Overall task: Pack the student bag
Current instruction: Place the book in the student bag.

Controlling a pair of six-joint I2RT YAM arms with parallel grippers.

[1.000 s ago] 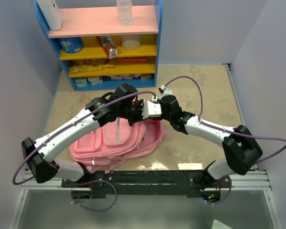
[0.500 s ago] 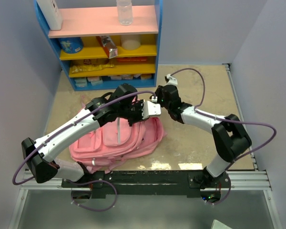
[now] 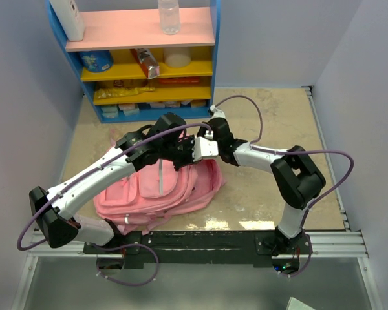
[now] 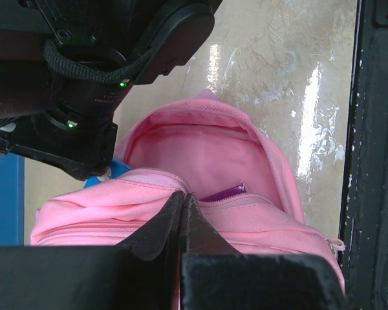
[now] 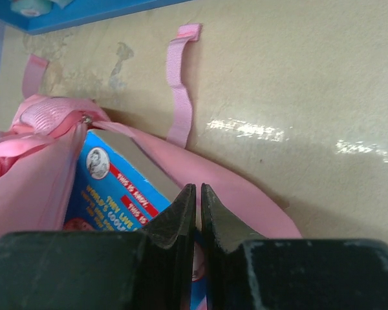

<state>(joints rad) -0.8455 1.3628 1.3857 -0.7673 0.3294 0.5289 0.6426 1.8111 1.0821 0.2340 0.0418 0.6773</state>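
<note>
The pink student bag (image 3: 156, 190) lies on the table under my left arm, its main pocket open. In the left wrist view the bag (image 4: 200, 152) shows a pink inside with a purple item (image 4: 224, 192) in it. My left gripper (image 4: 183, 197) is shut on the near edge of the opening; in the top view it (image 3: 193, 160) is over the bag's far end. My right gripper (image 5: 198, 188) is shut, its tips over a blue printed book (image 5: 110, 194) that sits in the bag's mouth. The book's corner also shows in the left wrist view (image 4: 118, 169). My right gripper (image 3: 205, 137) is close to the left one.
A blue shelf unit (image 3: 142, 58) with bottles, boxes and packets stands at the back left. A loose pink strap (image 5: 178, 84) lies on the beige table behind the bag. The black mounting rail (image 4: 375, 161) runs along the near edge.
My right arm has swung left and back, bringing its gripper up against the far end of the bag. The left arm and the bag have stayed put.
</note>
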